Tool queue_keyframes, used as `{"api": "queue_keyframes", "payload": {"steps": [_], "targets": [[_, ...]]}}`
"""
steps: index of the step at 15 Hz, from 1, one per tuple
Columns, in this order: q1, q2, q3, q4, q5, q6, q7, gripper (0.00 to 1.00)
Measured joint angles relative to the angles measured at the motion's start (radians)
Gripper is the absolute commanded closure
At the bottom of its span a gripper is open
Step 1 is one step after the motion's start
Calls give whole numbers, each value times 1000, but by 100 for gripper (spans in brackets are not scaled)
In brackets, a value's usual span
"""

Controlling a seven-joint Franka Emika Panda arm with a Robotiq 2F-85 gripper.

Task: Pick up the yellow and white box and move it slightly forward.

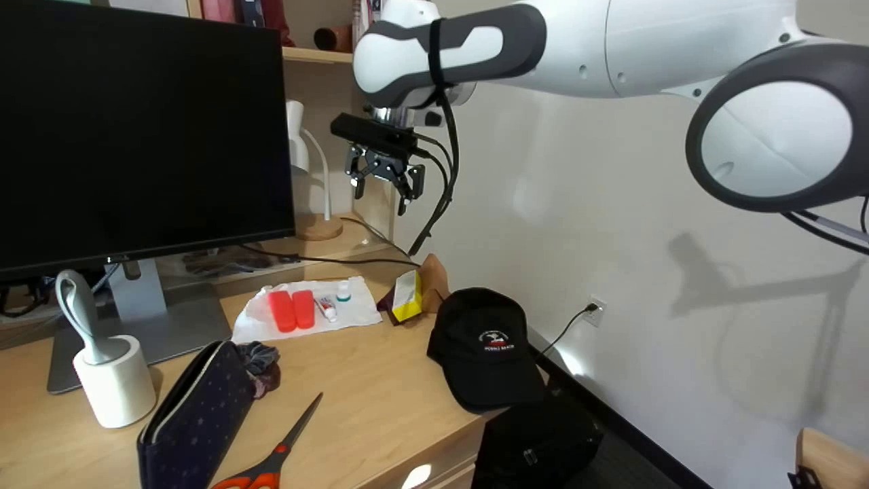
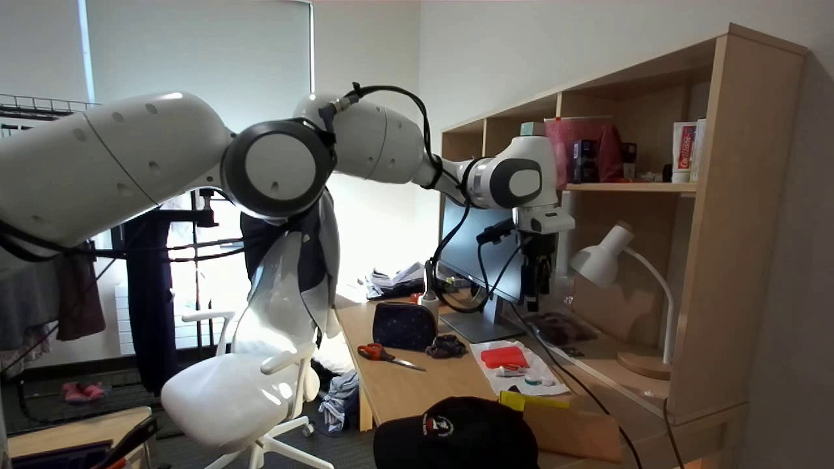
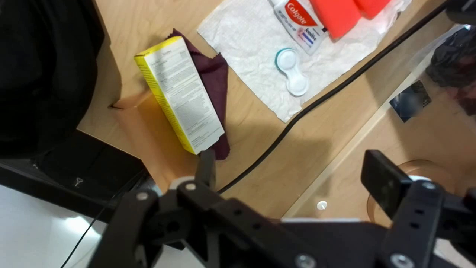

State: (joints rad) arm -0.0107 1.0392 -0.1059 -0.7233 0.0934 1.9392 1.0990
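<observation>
The wooden worktop [image 1: 366, 380] carries a monitor [image 1: 142, 136] and, in front of it, a white cylinder [image 1: 115, 387] with a grey looped handle on top. A star-patterned dark pouch [image 1: 201, 421] stands beside scrunchies [image 1: 261, 367]; orange-handled scissors [image 1: 280, 449] lie near. A white sheet [image 1: 366, 309] bears two red cases [image 1: 282, 311], a Colgate tube [image 3: 303, 26] and a white lens case [image 3: 292, 71] — one round end edged in teal. A wine-red piece [image 3: 216, 82] with zigzag edges lies next to the sheet, and a black cable [image 3: 334, 89] runs just beside it. By the worktop's edge sits a black cap [image 1: 482, 363], a pale emblem on its front. A white lamp [image 2: 598, 264] stands by the shelf unit [image 2: 752, 163], a white chair [image 2: 225, 397] near the worktop.
</observation>
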Motion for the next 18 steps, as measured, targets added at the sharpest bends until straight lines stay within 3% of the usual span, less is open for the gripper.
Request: {"api": "queue_keyframes", "payload": {"steps": [3,13,18], "targets": [[-7,-70,0,-112,0,1,-69,0],[-55,-340,-2,-544,-32,30,-658,0],[-3,-463,0,-790,-67,179,-742,0]]}}
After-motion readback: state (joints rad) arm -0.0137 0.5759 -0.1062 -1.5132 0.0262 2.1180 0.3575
